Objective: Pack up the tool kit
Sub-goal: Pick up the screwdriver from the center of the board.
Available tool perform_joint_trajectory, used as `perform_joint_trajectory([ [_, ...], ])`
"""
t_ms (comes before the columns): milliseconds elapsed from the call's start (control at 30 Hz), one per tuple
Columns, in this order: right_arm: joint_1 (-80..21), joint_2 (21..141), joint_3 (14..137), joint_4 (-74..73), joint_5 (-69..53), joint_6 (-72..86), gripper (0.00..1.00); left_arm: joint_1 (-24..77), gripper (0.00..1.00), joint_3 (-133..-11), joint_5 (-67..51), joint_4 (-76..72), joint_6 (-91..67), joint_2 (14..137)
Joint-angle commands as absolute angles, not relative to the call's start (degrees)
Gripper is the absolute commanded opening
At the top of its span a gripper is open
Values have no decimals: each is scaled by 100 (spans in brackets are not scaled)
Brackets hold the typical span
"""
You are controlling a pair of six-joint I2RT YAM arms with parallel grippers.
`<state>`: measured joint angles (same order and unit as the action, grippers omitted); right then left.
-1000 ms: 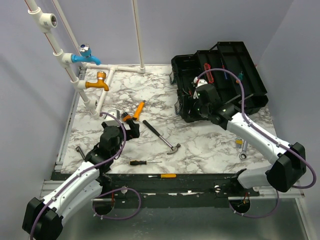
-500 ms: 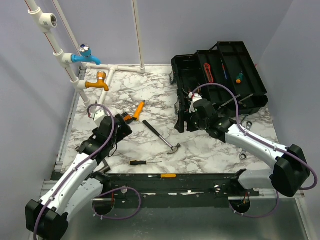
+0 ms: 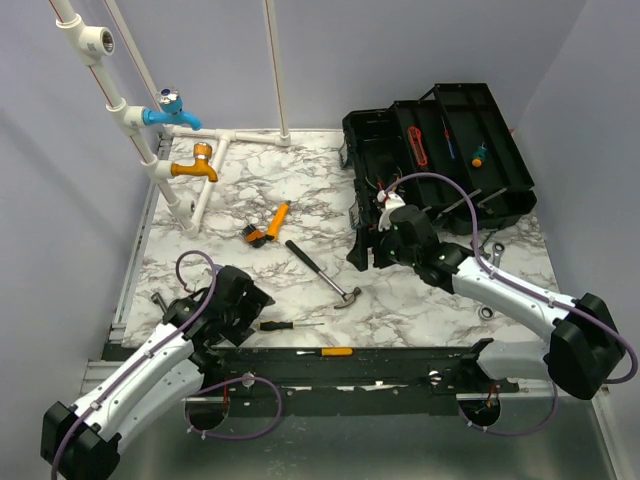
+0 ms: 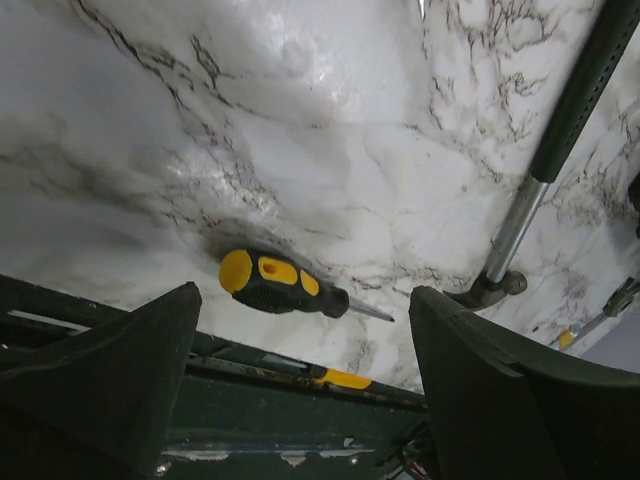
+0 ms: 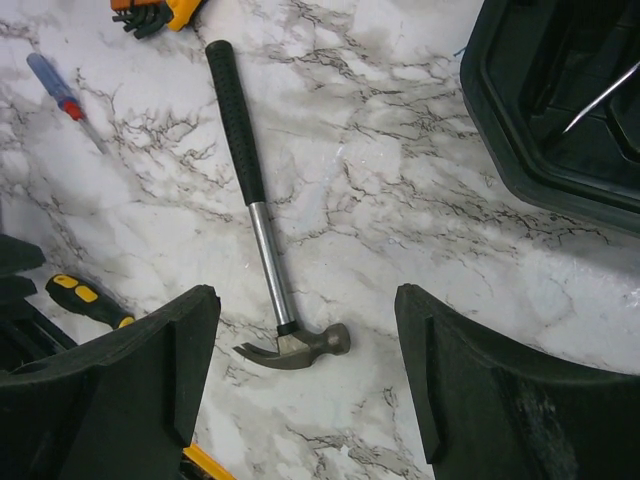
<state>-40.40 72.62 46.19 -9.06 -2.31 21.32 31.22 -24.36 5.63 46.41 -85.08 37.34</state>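
Top external | toolbox (image 3: 505, 170): black, opened wide | hammer (image 3: 318, 270): lying outside it

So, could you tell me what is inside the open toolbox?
In the toolbox tray: a red-handled tool, a small screwdriver and a teal-orange piece. The right arm hides part of the dark main bin.

Glossy marble-look table (image 3: 310, 200), matt black plastic toolbox (image 3: 510, 185), steel-shafted hammer (image 5: 262, 215)
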Motion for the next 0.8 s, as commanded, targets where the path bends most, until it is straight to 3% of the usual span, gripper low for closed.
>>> perform_joint_trajectory([
  [0, -4067, 6991, 4468, -607, -350, 2046, 78, 3613, 88, -2580, 463, 5079, -9814, 4069],
  [267, -4072, 6681, 4387, -629, -246, 2048, 78, 3717, 88, -2653, 65, 4460, -10112, 5666],
  [400, -4067, 6446, 4268, -592, -143, 2059, 78, 3712, 82, -2755, 74, 4349, -10312, 5938],
  [633, -4072, 6346, 4203, -554, -107, 2097, 78, 3717, 45, -3141, 205, 4768, -10345, 6210],
  [767, -4067, 6370, 4184, -588, -28, 2139, 78, 3713, 18, -3168, 140, 4720, -10349, 6276],
])
